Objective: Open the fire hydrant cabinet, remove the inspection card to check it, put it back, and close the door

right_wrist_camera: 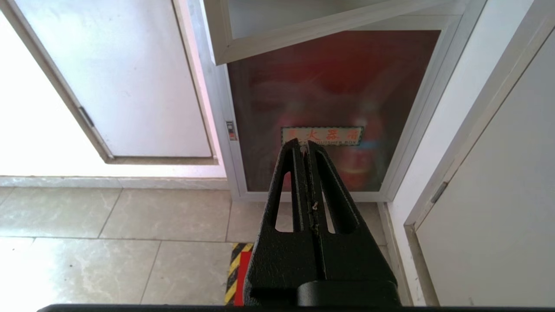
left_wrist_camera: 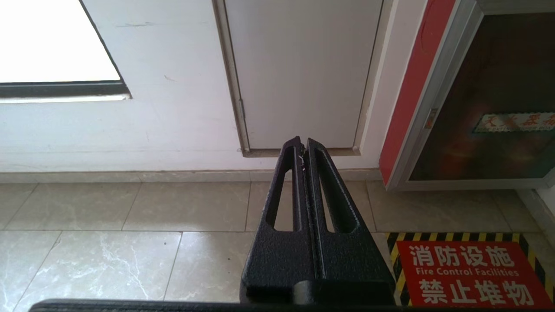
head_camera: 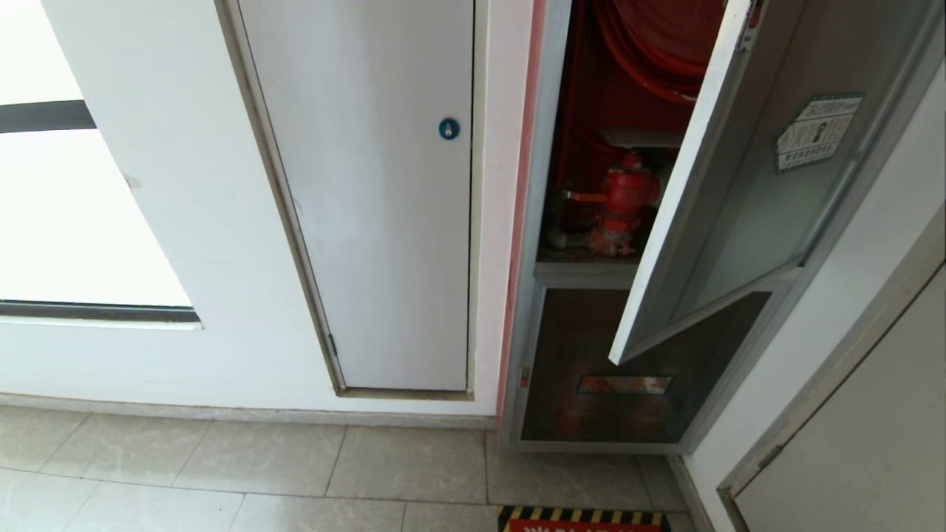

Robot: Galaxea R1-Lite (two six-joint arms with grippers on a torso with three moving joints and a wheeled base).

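Note:
The fire hydrant cabinet (head_camera: pixel 526 244) stands at the right of the head view. Its door (head_camera: pixel 746 214), tinted glass in a silver frame, hangs swung out and ajar, with a green-bordered sticker (head_camera: pixel 817 133) on the glass. Inside show the red hose reel (head_camera: pixel 650 44) and the red valve (head_camera: pixel 624 196). The inspection card is out of view. My left gripper (left_wrist_camera: pixel 302 143) is shut and empty, held low over the floor before the white panel. My right gripper (right_wrist_camera: pixel 302 145) is shut and empty, pointing at the cabinet's lower glass panel (right_wrist_camera: pixel 329 86). Neither arm appears in the head view.
A plain white panel (head_camera: pixel 369 207) with a round blue lock (head_camera: pixel 448 128) sits left of the cabinet. A red floor sign with yellow-black stripes (left_wrist_camera: pixel 468 273) lies before the cabinet. A grey door (right_wrist_camera: pixel 498 208) closes the right side. Tiled floor (head_camera: pixel 259 465) spreads to the left.

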